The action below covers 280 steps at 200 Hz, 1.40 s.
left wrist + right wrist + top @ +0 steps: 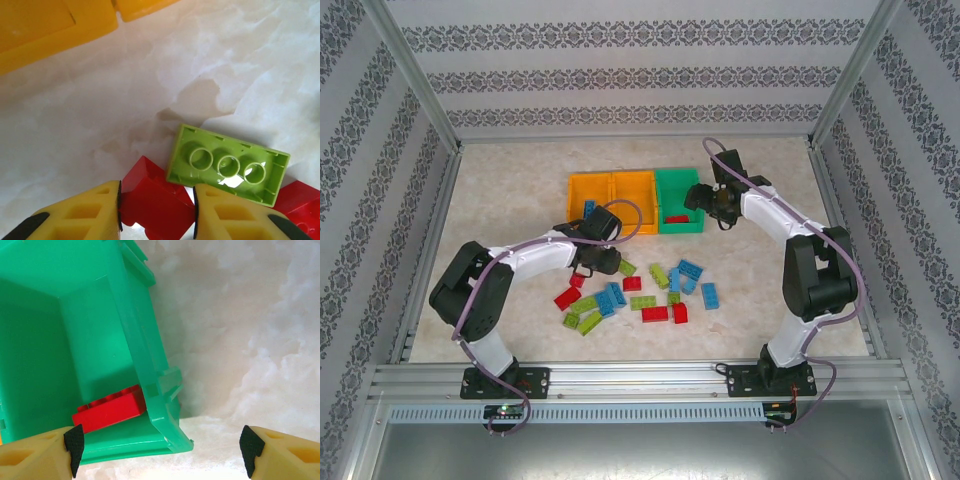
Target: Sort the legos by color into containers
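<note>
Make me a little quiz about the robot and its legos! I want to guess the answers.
1. True or false: a red lego lies in the green bin.
2. Which colour is the held lego between the left gripper fingers? A blue, B red, C green.
3. How many orange bins stand beside the green bin?
Key: 1 true; 2 B; 3 two.

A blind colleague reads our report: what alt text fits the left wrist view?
The jaws of the left gripper close on a red brick over a pale marbled table. A lime green brick lies upside down beside it, a second red brick at bottom right, orange bins at top left.
</note>
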Available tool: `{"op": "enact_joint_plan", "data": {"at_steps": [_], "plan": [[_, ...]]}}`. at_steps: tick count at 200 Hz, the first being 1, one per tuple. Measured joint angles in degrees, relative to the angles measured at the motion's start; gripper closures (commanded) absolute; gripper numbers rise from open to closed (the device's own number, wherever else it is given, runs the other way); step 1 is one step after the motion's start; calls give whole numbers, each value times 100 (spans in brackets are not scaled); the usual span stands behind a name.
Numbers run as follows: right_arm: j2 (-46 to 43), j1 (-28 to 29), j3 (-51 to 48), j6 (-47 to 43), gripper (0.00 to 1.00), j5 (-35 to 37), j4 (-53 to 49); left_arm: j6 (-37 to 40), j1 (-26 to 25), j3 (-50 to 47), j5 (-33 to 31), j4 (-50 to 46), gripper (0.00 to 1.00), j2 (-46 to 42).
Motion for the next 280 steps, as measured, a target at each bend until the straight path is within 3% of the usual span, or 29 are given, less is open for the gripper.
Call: {"op": "enact_joint_plan", "data": {"at_steps": [35,58,98,146,215,280], "plan": [[-63,-98,-48,0,16,-4,15,-2,0,0,-9,-39,67,-17],[-63,-111,-50,0,16,-28,46,-4,-2,-2,-24,-90,55,-37],[-63,-127,-131,2,16,-85,118,-7,0,-2,-96,-249,43,-42],[-63,-138,-146,2,16,-90,125,-243,-2,-4,-105,-358,36,-251],[-74,-138,-175,2,16,-109,144,-1040,-2,160,116,-643,40,-11],[-140,-160,-212,2,16,-153,184,-1202,-2,205,238,-693,45,175]]}}
